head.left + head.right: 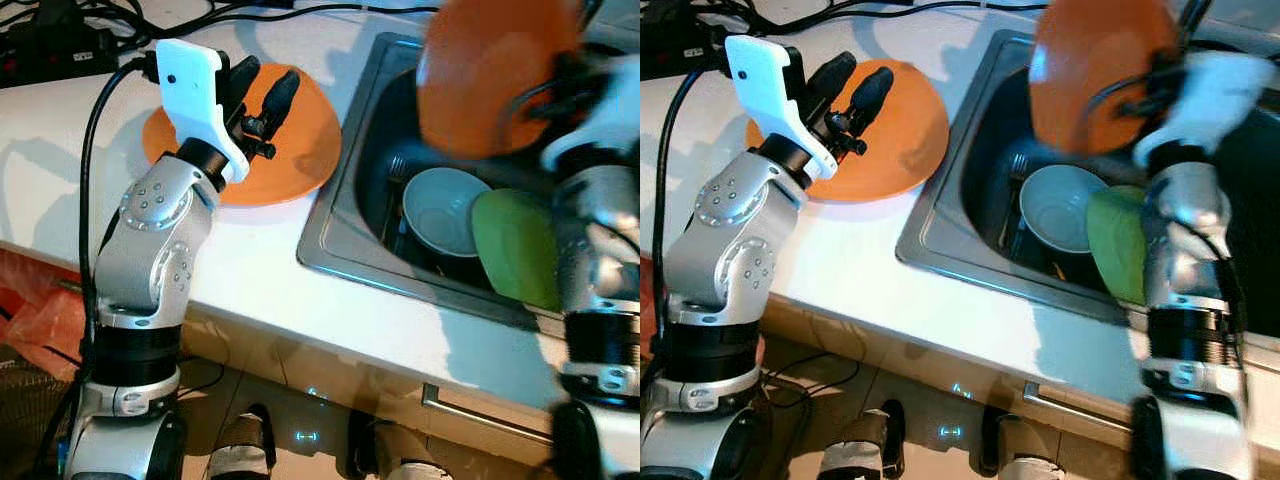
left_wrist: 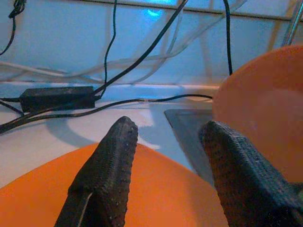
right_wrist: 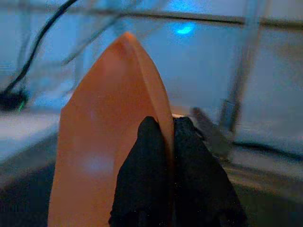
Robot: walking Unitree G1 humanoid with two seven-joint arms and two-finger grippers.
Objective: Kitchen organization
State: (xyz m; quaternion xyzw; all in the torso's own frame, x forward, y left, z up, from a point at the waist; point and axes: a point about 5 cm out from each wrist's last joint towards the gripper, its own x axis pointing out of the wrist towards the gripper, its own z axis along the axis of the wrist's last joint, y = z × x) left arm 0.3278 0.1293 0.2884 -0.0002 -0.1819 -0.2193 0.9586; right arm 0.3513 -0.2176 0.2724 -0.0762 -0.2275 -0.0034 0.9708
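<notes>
The right gripper (image 3: 166, 142) pinches the rim of an orange plate (image 1: 495, 75), holding it tilted on edge above the steel sink (image 1: 345, 215) at about one o'clock. Below it in the basin sit a pale bowl (image 1: 440, 210) and a green plate (image 1: 515, 245), touching. The left gripper (image 1: 262, 92) — fingers spread wide, holding nothing — hovers over a second orange plate (image 1: 305, 150) lying flat on the white counter (image 1: 250, 270) at eleven o'clock.

Legible text: none. No label, brand, number or sign readable on any item. Orange plate (image 1: 290, 150) on table (image 1: 250, 270): plain surface, unmarked. Second orange plate (image 1: 490, 75) above sink (image 1: 340, 235): blurred, no marking discernible. Black power adapter (image 2: 57, 97): no print discernible.
</notes>
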